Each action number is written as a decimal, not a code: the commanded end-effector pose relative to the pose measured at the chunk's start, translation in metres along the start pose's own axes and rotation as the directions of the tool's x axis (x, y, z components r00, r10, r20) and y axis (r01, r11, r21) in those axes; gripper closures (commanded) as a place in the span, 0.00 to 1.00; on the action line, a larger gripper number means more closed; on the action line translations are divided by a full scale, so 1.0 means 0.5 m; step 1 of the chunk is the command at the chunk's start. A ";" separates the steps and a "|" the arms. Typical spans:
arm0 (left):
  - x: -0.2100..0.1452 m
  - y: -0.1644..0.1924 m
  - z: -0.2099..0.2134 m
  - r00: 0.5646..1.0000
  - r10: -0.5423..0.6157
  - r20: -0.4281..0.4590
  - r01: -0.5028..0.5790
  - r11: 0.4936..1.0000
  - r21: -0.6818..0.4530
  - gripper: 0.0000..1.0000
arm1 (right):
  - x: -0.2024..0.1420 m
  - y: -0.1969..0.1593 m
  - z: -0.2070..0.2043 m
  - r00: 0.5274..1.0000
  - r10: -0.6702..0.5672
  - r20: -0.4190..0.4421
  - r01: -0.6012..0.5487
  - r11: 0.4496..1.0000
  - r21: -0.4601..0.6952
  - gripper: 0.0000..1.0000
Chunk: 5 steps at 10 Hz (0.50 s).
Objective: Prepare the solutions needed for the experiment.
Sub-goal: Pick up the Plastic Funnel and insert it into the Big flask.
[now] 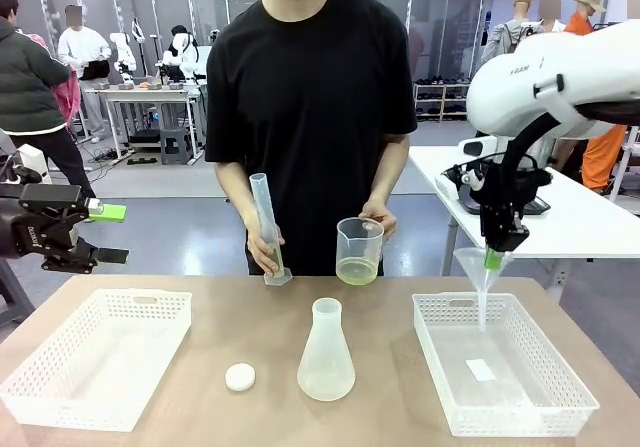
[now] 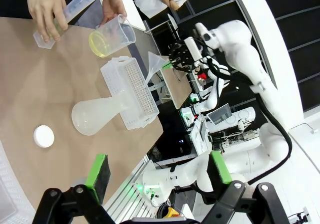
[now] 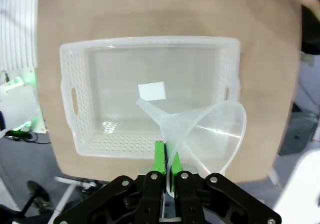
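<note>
Right gripper [image 1: 493, 258] pinched a funnel [image 1: 476, 267] above a basket [image 1: 520, 422].
Left gripper [image 1: 108, 234] hung open; the person's beaker [image 1: 360, 235] held the solutions [image 1: 357, 271], apparently shallow.

Bright, even indoor light; soft shadows; wrist views distorted, edges maybe blurred.

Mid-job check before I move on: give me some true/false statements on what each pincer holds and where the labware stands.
1. The right pincer is shut on the funnel, above the right basket. True.
2. The left pincer holds the white cap. False: it is open and empty; the cap lies on the table beside the flask.
3. The beaker in the person's hand holds yellow-green solution. True.
4. The funnel sits in the flask's neck. False: the flask stands alone, its neck open.
</note>
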<state>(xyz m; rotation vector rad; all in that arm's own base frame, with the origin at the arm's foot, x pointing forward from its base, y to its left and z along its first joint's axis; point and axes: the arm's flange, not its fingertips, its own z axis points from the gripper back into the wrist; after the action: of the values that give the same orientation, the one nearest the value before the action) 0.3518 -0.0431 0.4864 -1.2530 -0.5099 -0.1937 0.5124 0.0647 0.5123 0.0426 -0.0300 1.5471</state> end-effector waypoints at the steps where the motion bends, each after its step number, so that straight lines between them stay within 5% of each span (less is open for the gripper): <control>1: 0.002 -0.002 -0.005 1.000 -0.016 0.017 0.017 0.999 -0.028 0.00 | 0.018 0.093 0.021 0.994 -0.071 -0.079 0.055 0.980 -0.190 1.00; 5: 0.002 -0.002 -0.005 1.000 -0.016 0.017 0.017 0.999 -0.028 0.00 | 0.062 0.231 0.099 0.988 -0.112 -0.109 0.045 0.873 -0.485 1.00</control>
<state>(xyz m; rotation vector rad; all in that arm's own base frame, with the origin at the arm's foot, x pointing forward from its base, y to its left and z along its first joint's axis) 0.3518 -0.0431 0.4864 -1.2522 -0.5104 -0.1936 0.4132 0.0895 0.5790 -0.3783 -0.2798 1.4648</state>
